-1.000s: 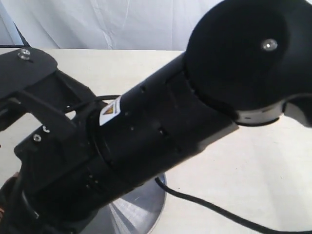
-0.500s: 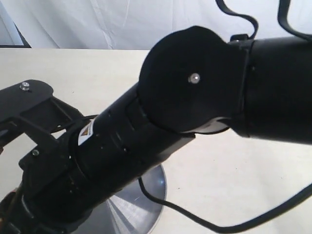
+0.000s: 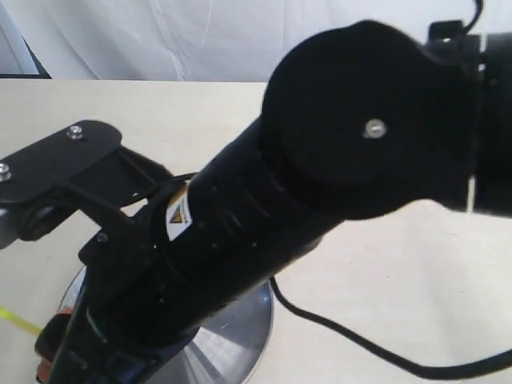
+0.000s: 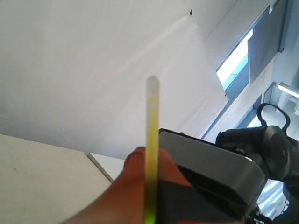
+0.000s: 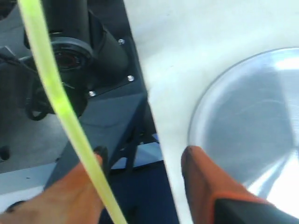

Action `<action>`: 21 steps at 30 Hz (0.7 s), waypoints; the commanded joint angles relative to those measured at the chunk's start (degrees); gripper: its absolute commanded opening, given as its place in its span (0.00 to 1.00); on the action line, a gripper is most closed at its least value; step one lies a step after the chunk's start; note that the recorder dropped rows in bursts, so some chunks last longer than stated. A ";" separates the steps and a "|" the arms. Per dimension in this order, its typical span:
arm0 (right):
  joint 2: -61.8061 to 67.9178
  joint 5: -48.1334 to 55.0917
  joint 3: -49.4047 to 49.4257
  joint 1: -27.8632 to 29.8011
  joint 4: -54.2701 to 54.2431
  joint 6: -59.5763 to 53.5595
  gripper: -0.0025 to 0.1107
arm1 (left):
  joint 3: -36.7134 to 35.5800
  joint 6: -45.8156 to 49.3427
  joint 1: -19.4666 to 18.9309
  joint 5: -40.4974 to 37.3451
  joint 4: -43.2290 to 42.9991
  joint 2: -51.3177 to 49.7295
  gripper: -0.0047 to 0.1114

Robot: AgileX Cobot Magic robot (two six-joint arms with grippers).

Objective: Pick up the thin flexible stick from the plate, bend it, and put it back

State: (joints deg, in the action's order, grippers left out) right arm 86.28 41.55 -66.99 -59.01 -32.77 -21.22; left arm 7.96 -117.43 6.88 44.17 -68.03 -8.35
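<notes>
Cream tabletop (image 3: 400,264) spreads under both arms. Closest to the right wrist camera, the right gripper (image 5: 145,151) stands spread. The thin flexible stick (image 5: 56,98) leans against one of its orange fingers (image 5: 70,196), lifted clear of the plate (image 5: 252,121), which sits on the table just beyond. The left gripper (image 4: 150,149) pinches the stick upright between its pads. Farther back hangs a white curtain (image 3: 160,40).
</notes>
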 commanded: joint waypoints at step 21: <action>-5.00 -6.76 -0.12 0.39 12.86 10.78 0.02 | 11.99 16.09 0.15 17.58 6.95 -30.07 0.04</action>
State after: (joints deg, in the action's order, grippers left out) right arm 81.20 38.01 -66.99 -59.01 -20.92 -10.54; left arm 19.38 -101.48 6.88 59.06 -63.68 -36.79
